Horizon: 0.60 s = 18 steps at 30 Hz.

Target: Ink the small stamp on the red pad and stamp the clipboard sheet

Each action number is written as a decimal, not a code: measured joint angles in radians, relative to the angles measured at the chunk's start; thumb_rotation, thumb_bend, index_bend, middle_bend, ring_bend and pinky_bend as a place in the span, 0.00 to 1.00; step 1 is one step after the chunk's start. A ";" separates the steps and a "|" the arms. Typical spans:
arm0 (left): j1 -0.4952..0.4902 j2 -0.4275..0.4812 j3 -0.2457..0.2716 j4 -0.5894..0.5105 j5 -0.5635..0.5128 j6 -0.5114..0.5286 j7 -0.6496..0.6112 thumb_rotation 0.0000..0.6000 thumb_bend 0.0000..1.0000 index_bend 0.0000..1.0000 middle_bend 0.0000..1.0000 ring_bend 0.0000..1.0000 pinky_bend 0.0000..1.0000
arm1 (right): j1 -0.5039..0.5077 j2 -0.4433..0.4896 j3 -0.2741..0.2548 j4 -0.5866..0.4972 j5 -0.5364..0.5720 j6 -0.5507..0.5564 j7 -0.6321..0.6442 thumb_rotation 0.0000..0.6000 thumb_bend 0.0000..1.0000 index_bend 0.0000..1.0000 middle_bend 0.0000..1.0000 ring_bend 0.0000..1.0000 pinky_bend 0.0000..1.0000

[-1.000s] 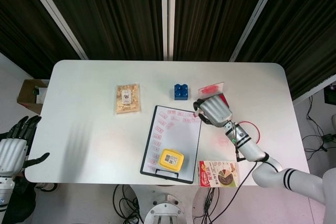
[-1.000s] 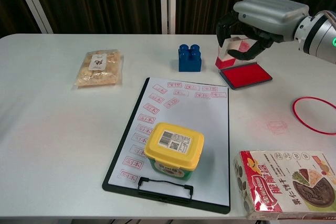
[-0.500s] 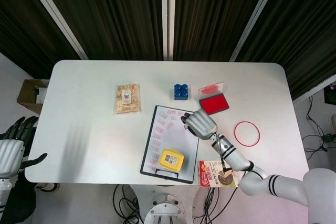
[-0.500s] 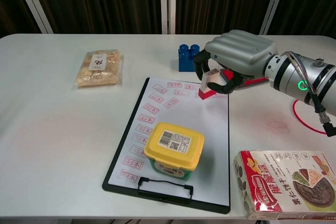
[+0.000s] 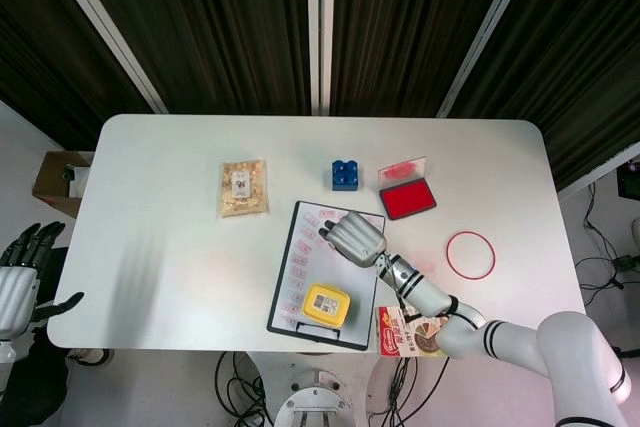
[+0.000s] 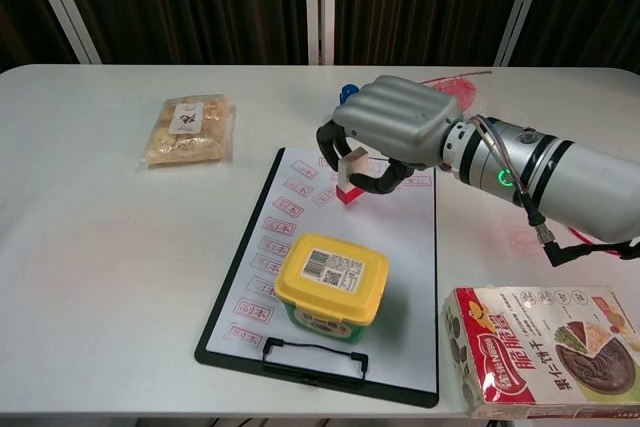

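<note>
**A:** While the right hand (image 6: 385,137) hung over the upper part of the clipboard sheet (image 6: 400,247), what worried you most?

**B:** The grip. The small stamp (image 6: 349,175) was pinched between its curled fingers, red face downward, just above the paper. The stamp looked slightly tilted, so I judged a descent from there might have printed only one edge, or smeared.

**A:** And the placing?

**B:** Red marks already ran down the sheet's left side and across its top. The stamp sat close to those, so a new print could have landed on an old one. I could not tell from either view whether the face had touched the paper.

**A:** Anything near enough to get knocked?

**B:** The yellow-lidded tub (image 6: 331,282) stood on the lower sheet, near the forearm's line of travel. A sideways sweep might have nudged it. The red pad (image 5: 407,200) lay right by the clipboard's upper right corner, by the blue block (image 5: 345,175).

**A:** The other hand?

**B:** The left hand (image 5: 20,282) stayed off the table at the left edge, fingers spread, holding nothing, so nothing steadied the clipboard against sliding.
</note>
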 measured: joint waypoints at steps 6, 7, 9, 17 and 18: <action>0.003 -0.001 -0.001 0.010 -0.002 0.003 -0.012 1.00 0.00 0.07 0.08 0.05 0.16 | 0.016 -0.030 -0.009 0.048 -0.007 -0.017 0.020 1.00 0.45 0.98 0.83 0.84 1.00; 0.003 -0.001 -0.001 0.012 -0.002 0.002 -0.014 1.00 0.00 0.07 0.08 0.05 0.16 | 0.016 -0.032 -0.009 0.051 -0.007 -0.017 0.020 1.00 0.45 0.98 0.83 0.84 1.00; 0.003 -0.002 -0.001 0.015 -0.002 0.002 -0.017 1.00 0.00 0.07 0.08 0.05 0.16 | 0.016 -0.037 -0.008 0.053 -0.002 -0.018 0.022 1.00 0.45 0.98 0.83 0.84 1.00; 0.005 -0.002 -0.001 0.019 -0.002 0.004 -0.021 1.00 0.00 0.07 0.08 0.05 0.16 | 0.017 -0.048 0.009 0.047 0.034 -0.035 0.023 1.00 0.45 0.98 0.83 0.84 1.00; 0.005 -0.002 -0.001 0.019 -0.002 0.003 -0.021 1.00 0.00 0.07 0.08 0.05 0.16 | 0.017 -0.049 0.012 0.043 0.040 -0.039 0.020 1.00 0.45 0.98 0.83 0.84 1.00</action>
